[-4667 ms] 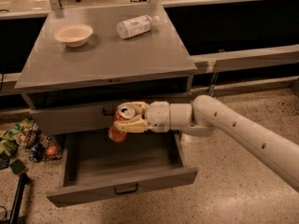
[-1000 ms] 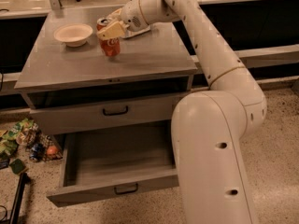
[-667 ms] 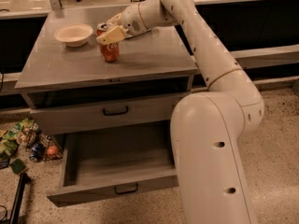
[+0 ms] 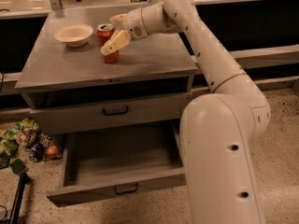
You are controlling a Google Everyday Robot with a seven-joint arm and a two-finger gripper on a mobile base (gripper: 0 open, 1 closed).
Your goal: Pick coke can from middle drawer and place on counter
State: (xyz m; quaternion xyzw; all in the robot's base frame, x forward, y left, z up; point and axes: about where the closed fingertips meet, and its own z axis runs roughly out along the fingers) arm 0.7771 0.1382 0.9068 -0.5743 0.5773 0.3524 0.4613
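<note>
- Coke can (image 4: 110, 57) stands up tall on the tabletop (image 4: 140, 59), just beside the bowl (image 4: 73, 34).
- My pincer (image 4: 109, 35) is spread w/ the can in betw.: near finger (image 4: 117, 39) across its front, far finger (image 4: 117, 19) behind, looks off it.
- Mid drawer (image 4: 117, 185) is open, floor bare.
- Next, I think: pull back flat, away from the bowl, no bump.

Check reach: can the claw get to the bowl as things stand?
Probably, but not straight: the claw is at the can on the counter, and the can stands between it and the bowl. Lifting over looks free.
</note>
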